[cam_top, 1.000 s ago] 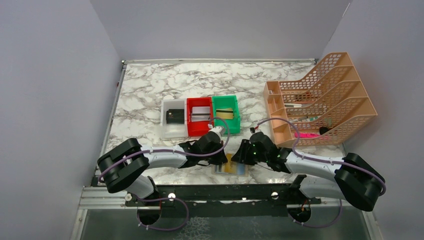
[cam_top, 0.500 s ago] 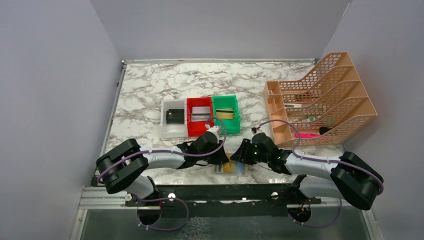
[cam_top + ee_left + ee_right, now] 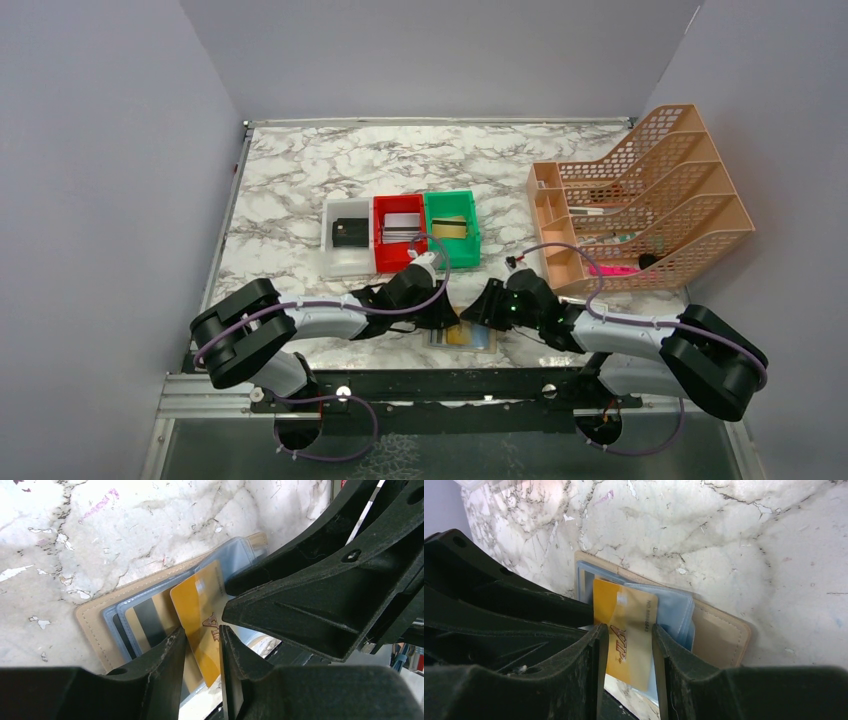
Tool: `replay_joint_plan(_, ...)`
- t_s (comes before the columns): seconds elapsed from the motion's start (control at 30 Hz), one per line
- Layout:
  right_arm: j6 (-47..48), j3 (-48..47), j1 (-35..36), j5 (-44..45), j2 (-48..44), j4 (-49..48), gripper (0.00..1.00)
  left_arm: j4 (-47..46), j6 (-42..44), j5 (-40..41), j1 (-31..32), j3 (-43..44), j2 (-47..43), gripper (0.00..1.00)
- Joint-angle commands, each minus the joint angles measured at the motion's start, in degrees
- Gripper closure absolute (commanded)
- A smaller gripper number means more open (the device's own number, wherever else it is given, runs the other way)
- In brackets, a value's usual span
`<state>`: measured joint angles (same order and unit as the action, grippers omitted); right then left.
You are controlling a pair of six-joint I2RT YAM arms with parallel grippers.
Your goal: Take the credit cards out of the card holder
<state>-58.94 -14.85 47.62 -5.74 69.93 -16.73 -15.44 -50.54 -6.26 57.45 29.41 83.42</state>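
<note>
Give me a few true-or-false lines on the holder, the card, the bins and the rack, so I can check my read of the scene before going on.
1. The holder lies open on the table. True.
2. A yellow card shows between the fingers of the left gripper. True.
3. The red bin stands between the white bin and the green bin. True.
4. The holder is in the green bin. False: it lies on the table at the near edge.
5. The rack stands at the table's left side. False: it is at the right.
</note>
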Motion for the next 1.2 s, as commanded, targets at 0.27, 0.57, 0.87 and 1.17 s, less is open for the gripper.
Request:
replay_joint_plan(0.27, -3.59, 4.96, 1.34, -2.62, 2.92, -2.45, 0.57, -8.35, -2.51, -5.67, 1.16, -1.41, 1.83, 0.77)
replay_joint_plan(0.57, -4.04, 5.26, 1.34, -4.06, 4.03, -4.66, 0.57, -10.68, -1.82, -8.09, 1.11, -1.57, 2.13, 0.83)
replay_joint_plan(0.87, -4.40, 5.30, 1.34, -4.13, 3.90, -4.58, 0.57, -12.59, -1.25, -8.28, 0.87, -2.38, 1.13, 1.00)
replay_joint_plan(1.17, -0.88, 2.31, 1.34, 2.93, -3.88, 7.67, 0.54, -5.60, 0.35, -5.37, -3.42, -6.11, -7.83, 1.00)
